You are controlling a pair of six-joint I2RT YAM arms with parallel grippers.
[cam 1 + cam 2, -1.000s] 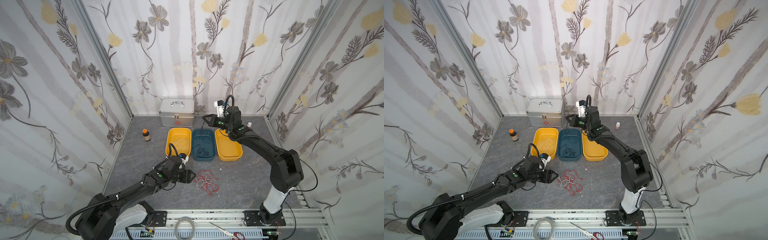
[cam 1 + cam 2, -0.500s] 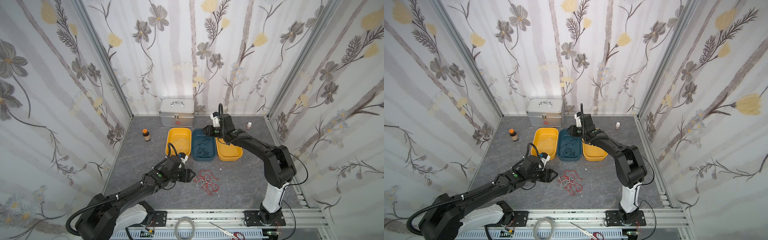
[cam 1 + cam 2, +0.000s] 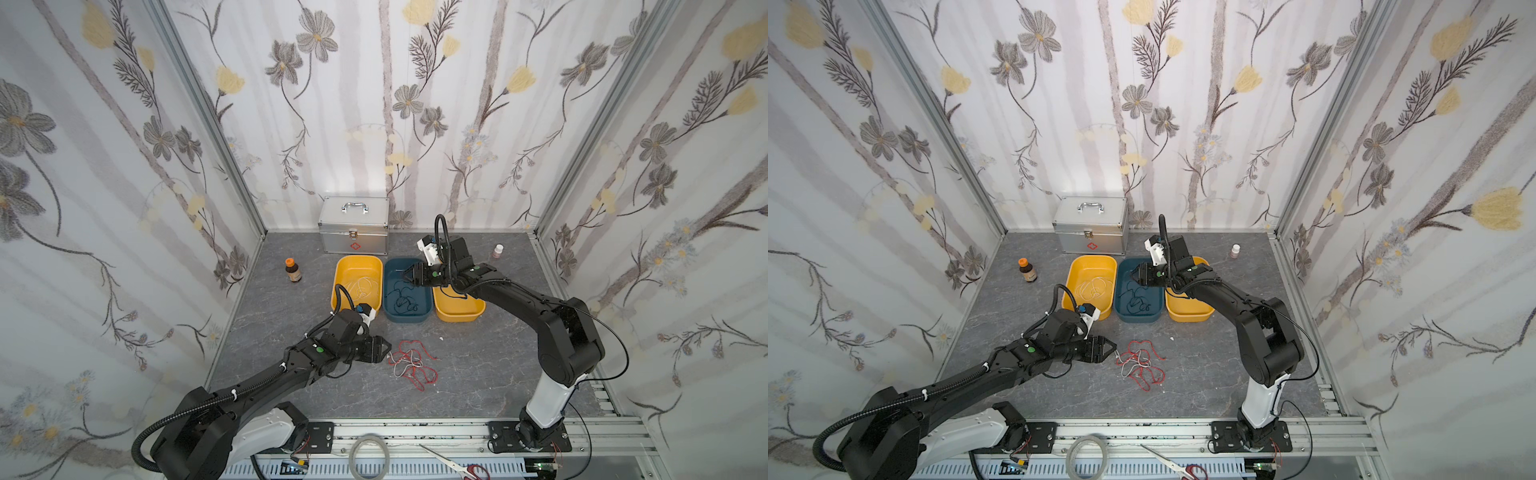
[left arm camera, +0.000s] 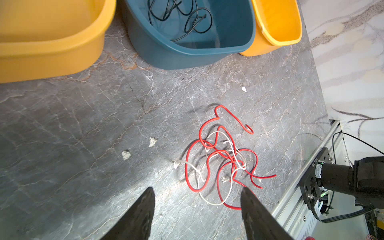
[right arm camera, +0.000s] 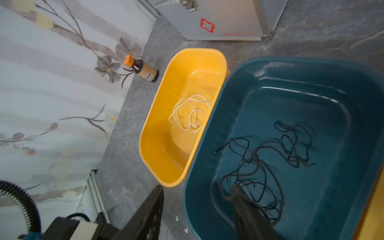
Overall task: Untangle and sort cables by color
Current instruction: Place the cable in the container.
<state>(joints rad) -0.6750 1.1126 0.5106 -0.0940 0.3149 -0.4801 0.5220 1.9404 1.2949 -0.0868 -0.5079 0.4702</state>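
**Inspector:** State of the pincers?

**Assessor:** The left pincer (image 4: 197,189) is released, jaws apart with nothing between them, low over the surface (image 4: 83,124). The right pincer (image 5: 197,185) is also parted and clamps nothing. It hangs over the blue bin (image 3: 407,318), where the black cables (image 5: 270,162) lie coiled.

**Inspector:** What remains?

**Assessor:** A red-and-white tangle (image 4: 220,158) on the surface, just ahead of the left pincer's tips and well apart from the right pincer. The left arm is plainly nearer.

**Inspector:** Lie and condition?

**Assessor:** A loose knot with no clear long axis. The red cables (image 4: 186,166) loop around a white cable (image 4: 176,164), whose free end juts toward the left pincer. They look thin and springy, so pulling one would probably drag its neighbours. More white cables (image 5: 189,112) already lie in the yellow bin (image 5: 164,149) beside the blue one.
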